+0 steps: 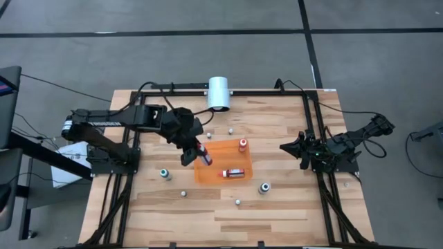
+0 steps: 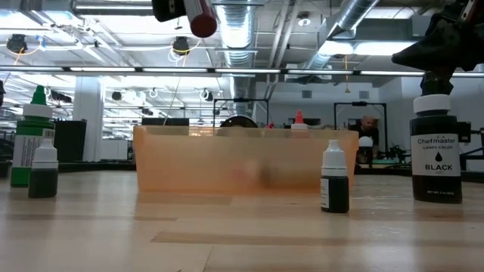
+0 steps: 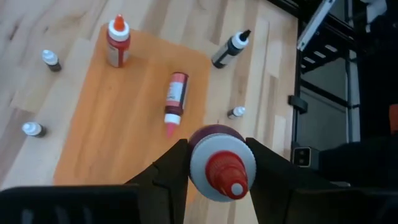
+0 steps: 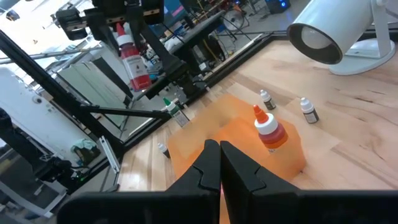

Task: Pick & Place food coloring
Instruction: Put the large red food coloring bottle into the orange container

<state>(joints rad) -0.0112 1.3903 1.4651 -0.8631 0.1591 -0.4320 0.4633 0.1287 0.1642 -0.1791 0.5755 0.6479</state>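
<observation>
My left gripper (image 1: 196, 151) hangs above the left end of the flat orange tray (image 1: 216, 166), shut on a red food coloring bottle (image 3: 219, 163). A second red bottle (image 1: 243, 145) stands on the tray. A third (image 1: 233, 173) lies there on its side. My right gripper (image 4: 219, 163) waits shut and empty at the table's right edge (image 1: 294, 147). My left gripper pinches the red bottle's upper body (image 3: 198, 144), by its white collar, between the two fingers (image 3: 171, 171). The fingers slant down from the table's left. The bottle is lifted clear and hangs below them (image 4: 135, 65), red tip toward the wrist, base (image 2: 203, 23) high over the tray.
A green-topped bottle (image 1: 164, 173) and a black bottle (image 1: 264, 187) stand on the wood beside the tray. Small bottles (image 1: 207, 133) (image 1: 230, 128) (image 1: 183, 194) (image 1: 237, 202) are scattered around it. A big white cylinder (image 1: 219, 92) stands at the far edge.
</observation>
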